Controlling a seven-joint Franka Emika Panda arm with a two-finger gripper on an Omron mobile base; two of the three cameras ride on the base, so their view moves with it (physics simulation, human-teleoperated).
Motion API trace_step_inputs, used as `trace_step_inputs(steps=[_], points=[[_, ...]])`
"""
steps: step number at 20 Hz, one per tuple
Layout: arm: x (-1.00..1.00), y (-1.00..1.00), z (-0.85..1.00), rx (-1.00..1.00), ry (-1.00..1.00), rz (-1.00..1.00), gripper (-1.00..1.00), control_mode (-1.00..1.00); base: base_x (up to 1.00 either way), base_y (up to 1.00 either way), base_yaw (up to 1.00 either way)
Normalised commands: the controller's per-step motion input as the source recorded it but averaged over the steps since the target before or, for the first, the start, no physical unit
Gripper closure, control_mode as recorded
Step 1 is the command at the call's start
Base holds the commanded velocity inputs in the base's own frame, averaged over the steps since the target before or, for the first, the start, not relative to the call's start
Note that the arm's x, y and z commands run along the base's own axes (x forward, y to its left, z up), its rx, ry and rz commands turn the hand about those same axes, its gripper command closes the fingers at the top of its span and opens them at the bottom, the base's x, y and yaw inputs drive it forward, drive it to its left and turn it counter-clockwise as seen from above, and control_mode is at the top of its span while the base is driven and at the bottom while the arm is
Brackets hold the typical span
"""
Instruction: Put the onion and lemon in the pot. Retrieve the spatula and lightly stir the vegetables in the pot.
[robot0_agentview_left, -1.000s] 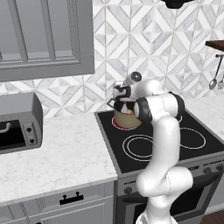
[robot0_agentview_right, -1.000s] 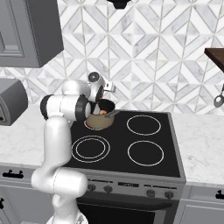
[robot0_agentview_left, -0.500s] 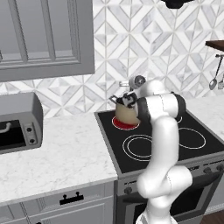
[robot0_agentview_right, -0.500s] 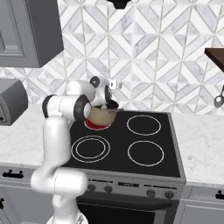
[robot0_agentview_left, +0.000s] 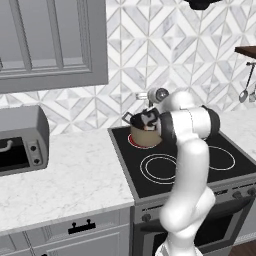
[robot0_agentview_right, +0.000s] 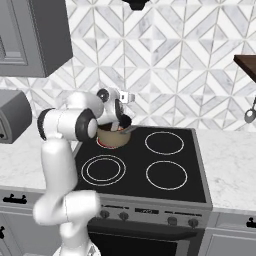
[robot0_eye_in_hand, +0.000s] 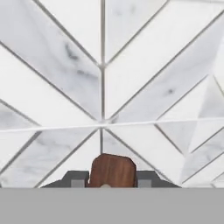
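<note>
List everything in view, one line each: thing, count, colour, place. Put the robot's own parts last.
pot: one, tan with dark rim, on the stove's back left burner.
spatula: one, reddish-brown handle, clamped between the fingers.
stove: one, black, four ring burners, set in the counter.
counter: one, white marble, beside the stove.
toaster oven: one, grey, on the counter at the far left.
ladle: one, silver, hanging at the right.
wall cabinet: one, grey, above the counter.
arm: one, white, bent over the pot.
gripper: one, at the pot's mouth, shut on the spatula.
</note>
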Motion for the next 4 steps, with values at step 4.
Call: trace_step_inputs(steps=[4], points=[[-0.14,0.38,0.78,0.04,0.02,0.0,1.0,-1.0,0.0,0.0,0.0]])
